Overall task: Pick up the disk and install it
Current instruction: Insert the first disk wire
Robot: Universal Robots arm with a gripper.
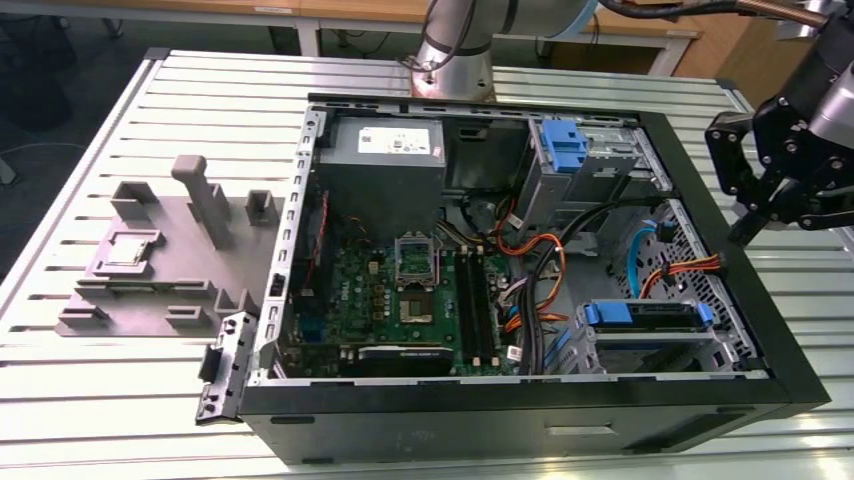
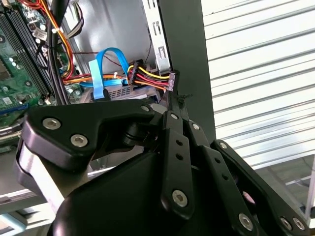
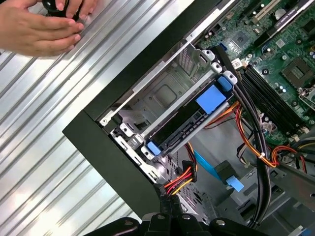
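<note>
Step in hand: judging by the layout, the approach. The gripper [image 1: 742,232] hangs just above the computer case [image 1: 534,420], over the wall on the exterior view's right, and touches nothing.
Jaws: they look closed on nothing in both wrist views, tips together.
Disk: the disk [image 3: 184,125] sits edge-up in its blue carrier inside the lower drive cage [image 1: 694,355], at the case corner nearest the gripper. I cannot tell whether it is fully seated.
Next move calls for: in my judgement, reaching the disk means crossing the case wall and staying clear of the orange and red cable bundle [image 3: 179,182] just beside the cage. The jaws would need to spread first.
Counts: one gripper, one disk, two drive cages, one bare blue bracket [image 1: 566,145] on the upper cage.
Bystander: a person's hands [image 3: 37,29] rest on the slotted table [image 1: 134,400], well apart from the disk.
</note>
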